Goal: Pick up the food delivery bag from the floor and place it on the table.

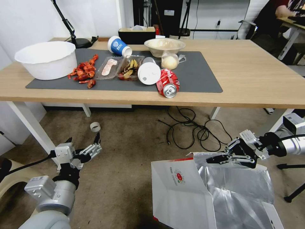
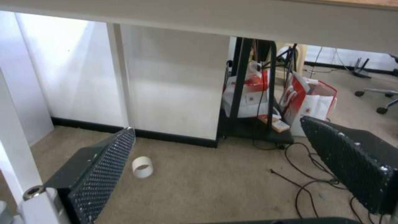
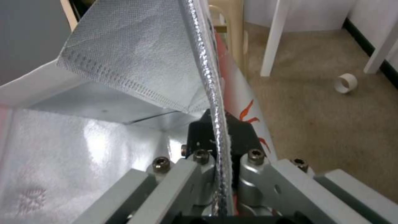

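The food delivery bag [image 1: 181, 190] hangs open above the floor [image 1: 127, 159], white outside with a small round red logo and silver foil inside. My right gripper [image 1: 212, 159] is shut on the far rim of the bag's mouth. In the right wrist view the foil-edged rim [image 3: 206, 68] runs straight between the closed fingers of the right gripper [image 3: 217, 127]. My left gripper [image 1: 83, 140] hovers open over the carpet at the lower left, apart from the bag; nothing lies between its pads [image 2: 104, 168]. The light-wood table [image 1: 254, 73] stretches across behind.
A grey mat [image 1: 197, 76] on the table carries a white bowl [image 1: 47, 58], food scraps, cups and a red can [image 1: 168, 83]. Black cables [image 1: 193, 130] and a tape roll [image 1: 95, 127] lie on the floor under the table, beside its white leg [image 1: 28, 127]. Smaller bags [image 2: 311, 102] stand farther back.
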Controlling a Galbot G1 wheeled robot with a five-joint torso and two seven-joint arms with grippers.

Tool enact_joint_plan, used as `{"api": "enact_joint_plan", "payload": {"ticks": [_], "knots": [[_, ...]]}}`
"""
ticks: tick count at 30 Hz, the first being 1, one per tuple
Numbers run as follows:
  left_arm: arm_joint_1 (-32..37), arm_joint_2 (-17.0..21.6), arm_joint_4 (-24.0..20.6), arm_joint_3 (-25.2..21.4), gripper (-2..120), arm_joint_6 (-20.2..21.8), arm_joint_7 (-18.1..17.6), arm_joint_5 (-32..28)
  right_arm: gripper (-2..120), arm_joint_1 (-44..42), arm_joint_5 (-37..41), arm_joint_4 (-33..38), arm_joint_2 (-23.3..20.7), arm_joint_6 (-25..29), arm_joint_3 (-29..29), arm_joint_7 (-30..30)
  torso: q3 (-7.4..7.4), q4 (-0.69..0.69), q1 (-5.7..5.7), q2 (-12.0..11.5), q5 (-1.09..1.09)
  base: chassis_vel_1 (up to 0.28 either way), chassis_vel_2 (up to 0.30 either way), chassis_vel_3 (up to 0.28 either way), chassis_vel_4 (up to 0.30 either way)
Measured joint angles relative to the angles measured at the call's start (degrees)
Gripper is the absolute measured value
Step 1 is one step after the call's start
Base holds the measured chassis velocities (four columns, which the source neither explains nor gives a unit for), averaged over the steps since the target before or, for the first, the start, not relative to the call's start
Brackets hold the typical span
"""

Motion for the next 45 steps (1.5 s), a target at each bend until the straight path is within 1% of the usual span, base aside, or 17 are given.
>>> {"api": "enact_joint_plan", "payload": {"ticks": [38, 45], "knots": [[-0.2, 0.2, 0.0, 0.0, 100, 0.2, -0.1, -0.2, 0, 0.1, 0.0, -0.1, 0.0, 0.0, -0.1, -0.1, 2.85, 0.00, 1.55, 4.4, 0.00, 0.000, 0.000, 0.000, 0.000], [-0.3, 0.3, 0.0, 0.0, 100, 0.2, -0.1, -0.3, 0, 0.1, 0.0, -0.1, 0.0, 0.0, -0.1, -0.1, 3.19, 0.00, 1.78, 5.0, 0.00, 0.000, 0.000, 0.000, 0.000]]}}
